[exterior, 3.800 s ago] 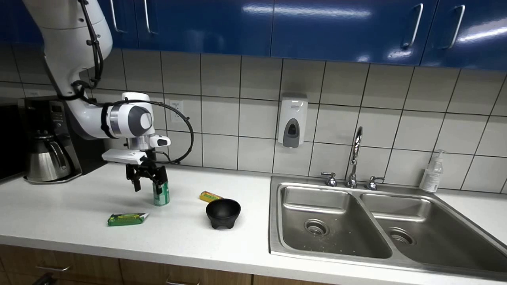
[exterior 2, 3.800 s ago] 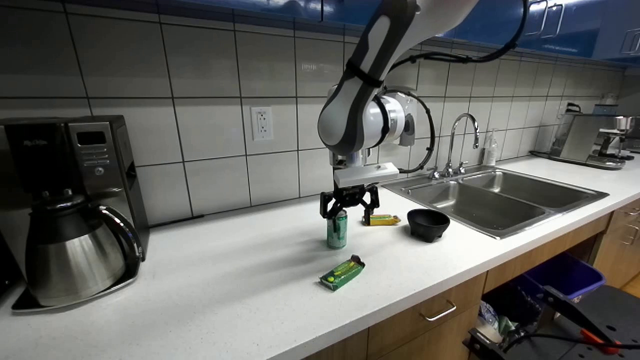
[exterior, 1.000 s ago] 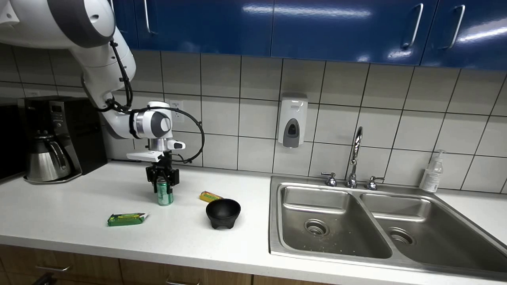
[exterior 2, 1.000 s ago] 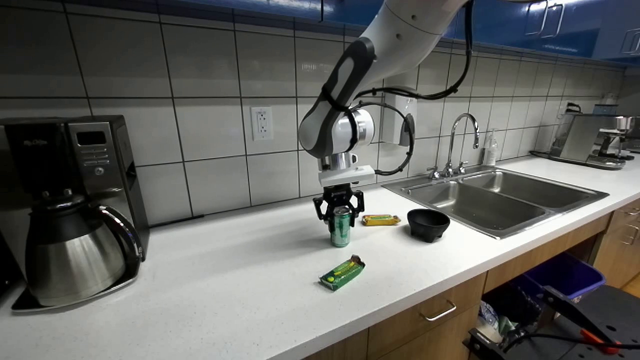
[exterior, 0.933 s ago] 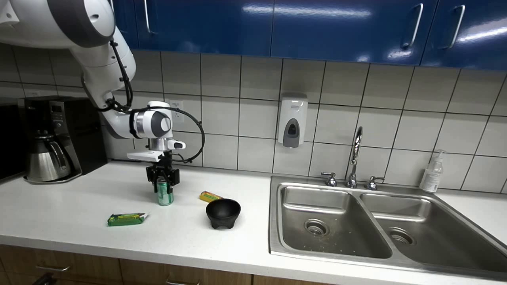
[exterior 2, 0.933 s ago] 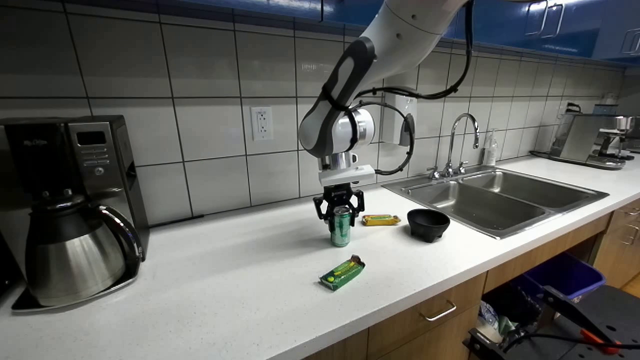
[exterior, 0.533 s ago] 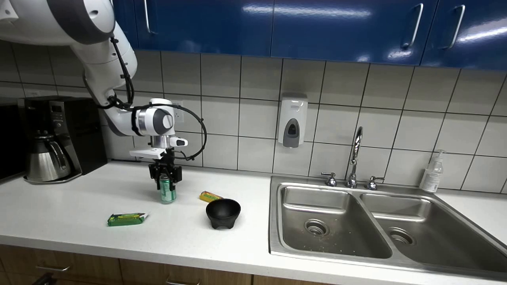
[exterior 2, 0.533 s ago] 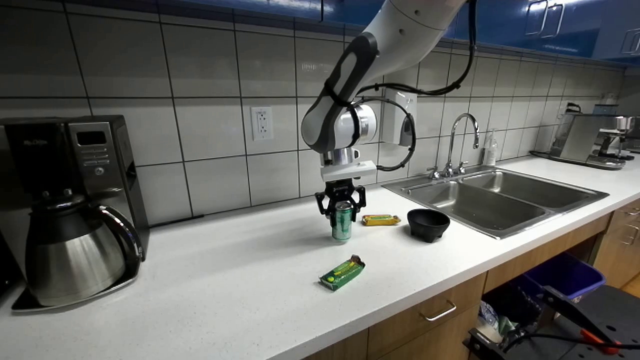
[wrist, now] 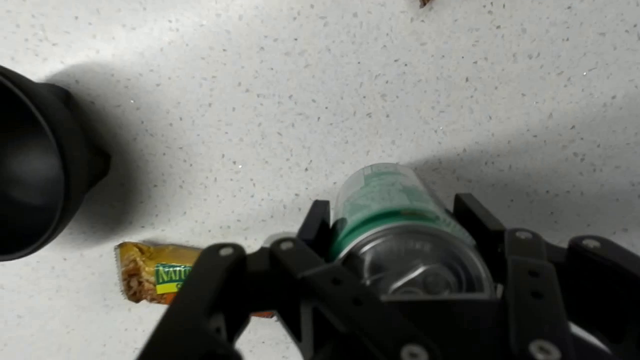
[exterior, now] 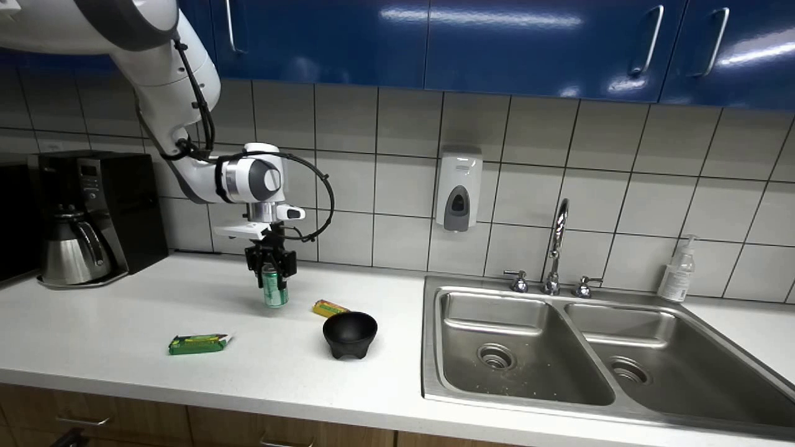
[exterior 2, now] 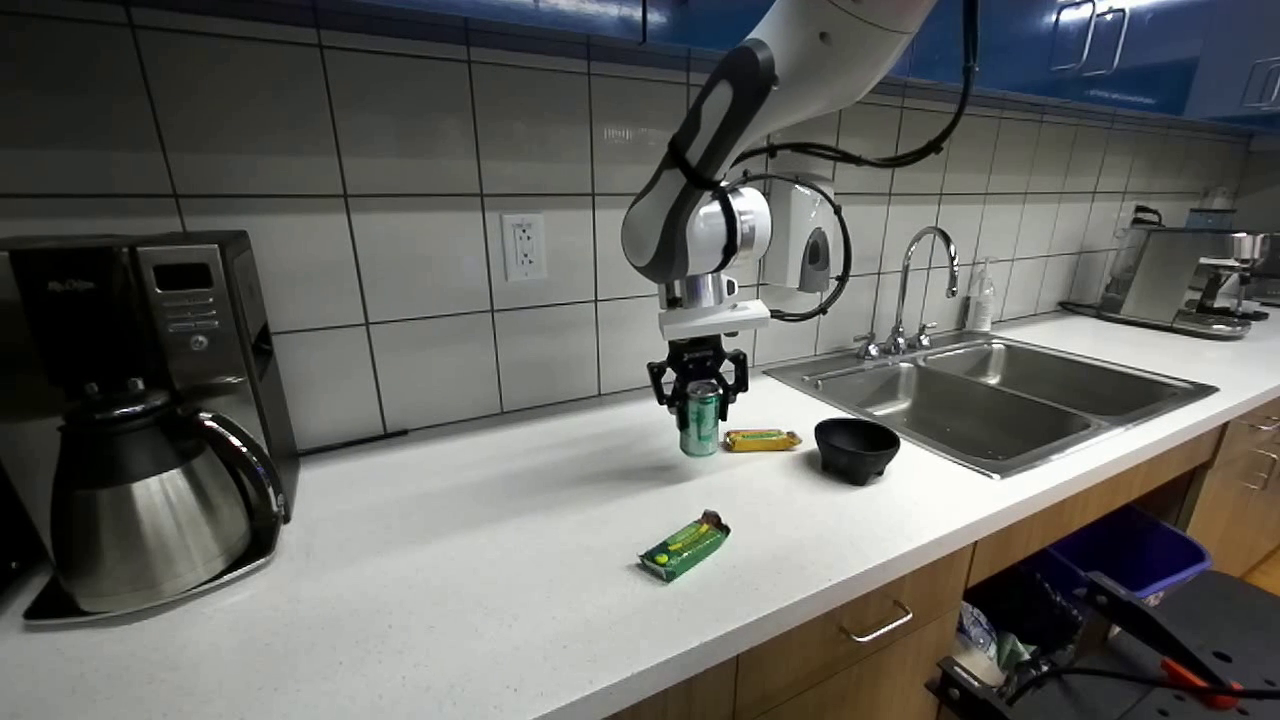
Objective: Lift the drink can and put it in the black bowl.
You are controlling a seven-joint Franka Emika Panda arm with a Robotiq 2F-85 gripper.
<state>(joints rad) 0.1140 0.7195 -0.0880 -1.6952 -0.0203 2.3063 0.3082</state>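
Note:
The drink can (exterior: 275, 293), green with a silvery top, hangs upright just above the counter. My gripper (exterior 2: 702, 412) is shut on it, one finger on each side, as both exterior views show. In the wrist view the can's lid (wrist: 415, 262) faces the camera, and the dark fingers (wrist: 316, 222) flank its upper body. Part of the lid is hidden behind the gripper. The black bowl (exterior: 349, 334) stands upright on the counter on the sink side of the can, apart from it. At the left edge of the wrist view the bowl (wrist: 75, 150) is partly cut off.
A yellow wrapped bar (exterior 2: 762, 440) lies between can and bowl, close behind the bowl. Nearer the counter's front lies a green packet (exterior 2: 685, 546). The double sink (exterior: 428, 347) lies beyond the bowl, and a coffee maker (exterior 2: 200, 330) stands at the opposite end.
Over the last second the can has risen off the counter in my gripper and shifted a little toward the bowl. Earlier, the gripper came down and closed around it. Bowl and packets have stayed put.

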